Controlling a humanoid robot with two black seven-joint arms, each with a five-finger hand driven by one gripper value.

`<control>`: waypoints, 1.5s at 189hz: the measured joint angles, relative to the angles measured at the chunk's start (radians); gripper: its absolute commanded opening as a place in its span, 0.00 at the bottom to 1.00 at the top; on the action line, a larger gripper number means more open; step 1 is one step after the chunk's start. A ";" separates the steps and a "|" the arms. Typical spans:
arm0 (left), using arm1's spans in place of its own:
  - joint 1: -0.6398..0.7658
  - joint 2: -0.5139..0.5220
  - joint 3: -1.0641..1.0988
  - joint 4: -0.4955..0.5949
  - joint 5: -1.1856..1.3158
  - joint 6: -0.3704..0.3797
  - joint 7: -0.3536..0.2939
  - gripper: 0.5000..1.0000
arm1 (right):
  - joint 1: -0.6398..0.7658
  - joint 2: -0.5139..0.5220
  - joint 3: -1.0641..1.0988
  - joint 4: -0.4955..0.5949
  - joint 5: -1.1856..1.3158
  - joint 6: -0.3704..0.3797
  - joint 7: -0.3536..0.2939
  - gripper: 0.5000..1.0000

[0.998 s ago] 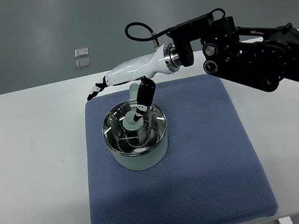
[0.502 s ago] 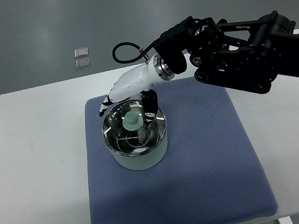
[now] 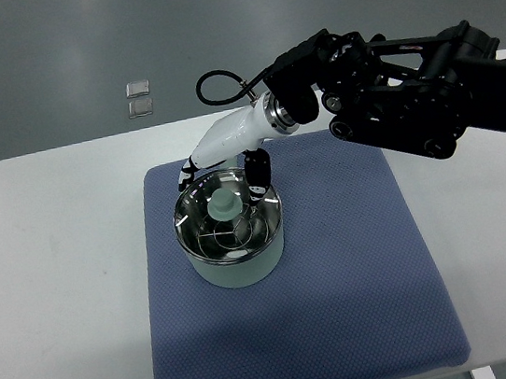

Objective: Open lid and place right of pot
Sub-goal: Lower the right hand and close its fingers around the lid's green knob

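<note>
Sitting shut, lid [image 3: 226, 214] on pot [image 3: 237, 265]

A blue mat [image 3: 345, 308] covers the white table [image 3: 52, 302].

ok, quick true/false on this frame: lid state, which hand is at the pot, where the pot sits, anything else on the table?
1. The lid is on the pot. True.
2. The left hand is at the pot. False: the right hand, its arm entering from the right, is there; no left arm shows.
3. The pot stands on a blue mat. True.
4. The lid lies on the mat right of the pot. False: that spot is bare mat.
5. The hand is closed around the knob. False: one finger hangs beside it, not gripping.
</note>
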 measured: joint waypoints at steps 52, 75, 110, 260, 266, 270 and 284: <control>0.000 0.000 0.000 0.000 0.000 0.000 0.000 1.00 | 0.000 0.000 0.004 0.002 0.006 -0.003 0.003 0.61; 0.000 0.000 0.000 0.000 0.000 0.000 0.000 1.00 | -0.002 -0.001 0.008 0.007 0.009 -0.003 0.004 0.60; 0.000 0.000 0.000 0.000 0.000 0.000 0.000 1.00 | -0.008 -0.001 0.012 0.011 0.011 -0.004 0.006 0.59; 0.000 0.000 0.000 0.000 0.000 0.000 0.000 1.00 | -0.032 -0.002 0.018 0.012 0.009 -0.008 0.006 0.06; 0.000 0.000 0.000 0.000 0.000 0.000 0.000 1.00 | -0.032 -0.002 0.018 0.012 0.009 -0.008 0.006 0.03; 0.000 0.000 0.000 0.000 0.000 0.000 0.000 1.00 | -0.032 -0.003 0.018 0.012 0.009 -0.008 0.006 0.01; 0.000 0.000 0.000 0.000 0.000 0.000 0.000 1.00 | -0.032 -0.003 0.018 0.012 0.009 -0.008 0.007 0.00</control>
